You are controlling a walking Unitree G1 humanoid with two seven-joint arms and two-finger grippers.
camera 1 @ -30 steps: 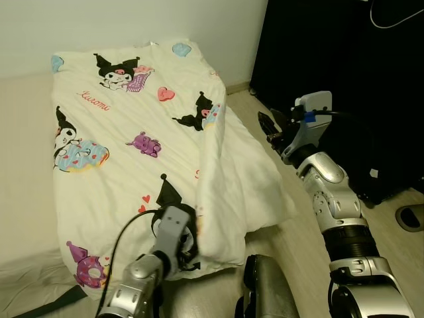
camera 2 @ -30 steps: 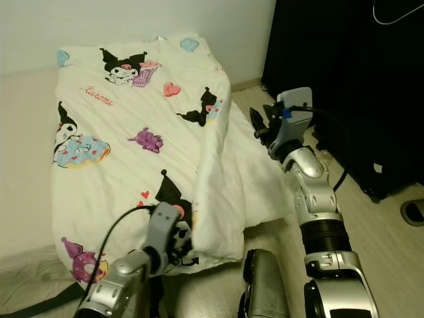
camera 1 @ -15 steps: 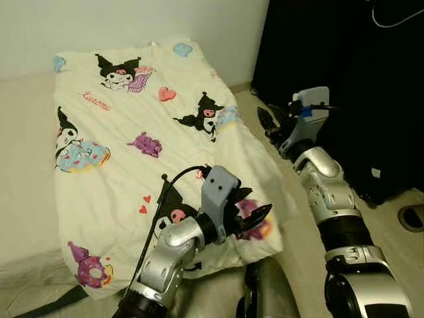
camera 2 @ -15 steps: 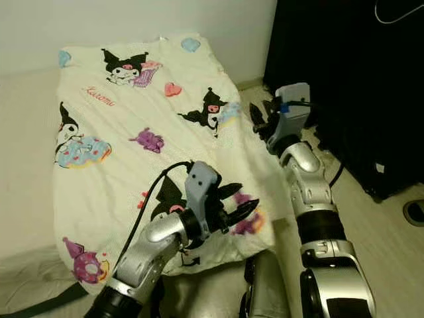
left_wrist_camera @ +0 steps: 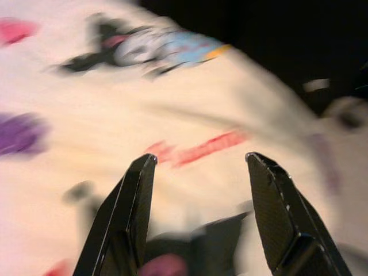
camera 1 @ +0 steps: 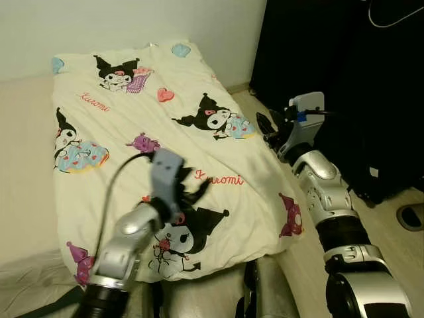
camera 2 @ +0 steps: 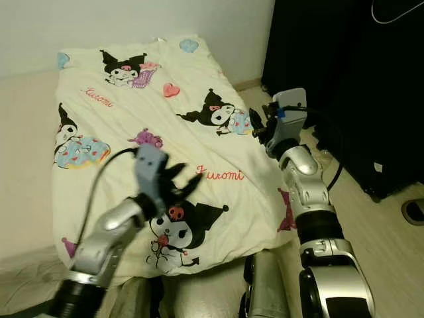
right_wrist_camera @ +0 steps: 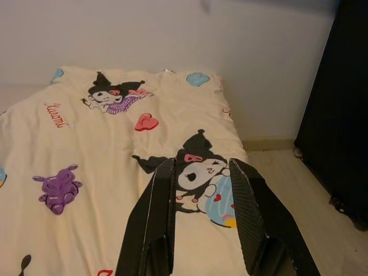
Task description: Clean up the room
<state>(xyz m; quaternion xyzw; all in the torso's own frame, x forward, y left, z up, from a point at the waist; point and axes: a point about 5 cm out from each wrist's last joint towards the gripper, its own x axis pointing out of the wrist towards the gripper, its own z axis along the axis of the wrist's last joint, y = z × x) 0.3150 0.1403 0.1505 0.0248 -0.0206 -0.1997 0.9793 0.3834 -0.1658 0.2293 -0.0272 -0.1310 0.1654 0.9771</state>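
Cream cartoon-print blanket spread flat over the mattress on the floor. Left gripper above the blanket's middle, fingers spread apart. Right gripper at the blanket's right edge, near a black curtain.

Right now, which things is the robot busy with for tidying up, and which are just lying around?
For the job:
cream cartoon-print blanket, spread flat
left pincer, open above the blanket
right pincer, open at the blanket's right edge

Just lying about:
dark slipper on the wooden floor
black curtain
white cable
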